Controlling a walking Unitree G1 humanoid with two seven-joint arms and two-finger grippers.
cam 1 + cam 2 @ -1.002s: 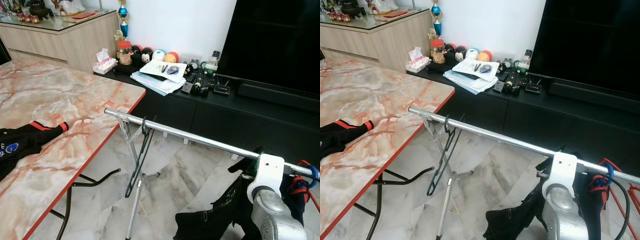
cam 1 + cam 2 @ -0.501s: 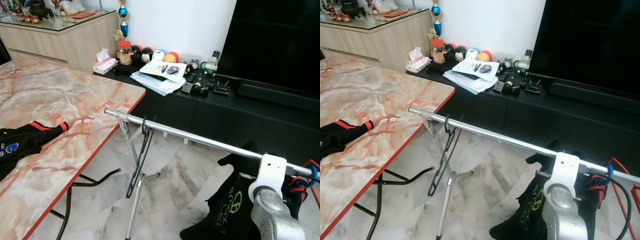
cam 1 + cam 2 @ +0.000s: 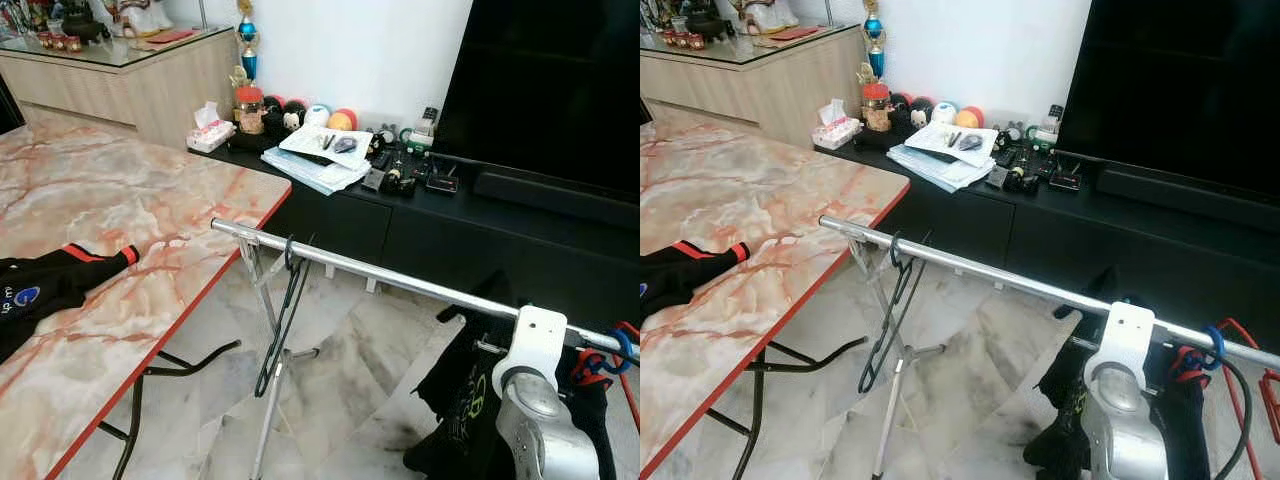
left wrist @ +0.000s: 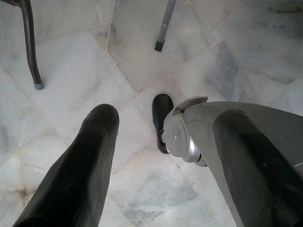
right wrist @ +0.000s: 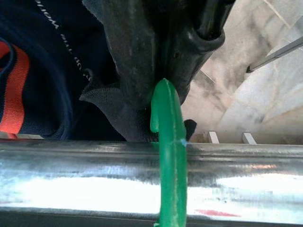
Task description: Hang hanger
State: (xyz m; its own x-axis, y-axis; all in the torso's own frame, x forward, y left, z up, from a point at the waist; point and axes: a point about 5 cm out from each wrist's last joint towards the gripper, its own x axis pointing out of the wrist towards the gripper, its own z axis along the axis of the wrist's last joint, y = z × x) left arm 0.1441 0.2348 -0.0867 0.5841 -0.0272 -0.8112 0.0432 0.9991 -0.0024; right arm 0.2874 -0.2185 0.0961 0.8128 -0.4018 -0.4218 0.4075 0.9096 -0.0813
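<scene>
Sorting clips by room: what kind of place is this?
Likely a home living room: a big television on a low black cabinet, a marble-patterned table, and a clothes rail on the tiled floor.

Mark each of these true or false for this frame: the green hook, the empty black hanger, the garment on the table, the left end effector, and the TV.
1. The green hanger hook lies over the metal rail. True.
2. The empty black hanger lies on the marble table. False: it hangs from the rail near its left end.
3. A black garment with red trim lies on the table. True.
4. The left end effector grips the rail. False: it hangs open above the tiled floor.
5. The TV shows a bright picture. False: its screen is dark.
</scene>
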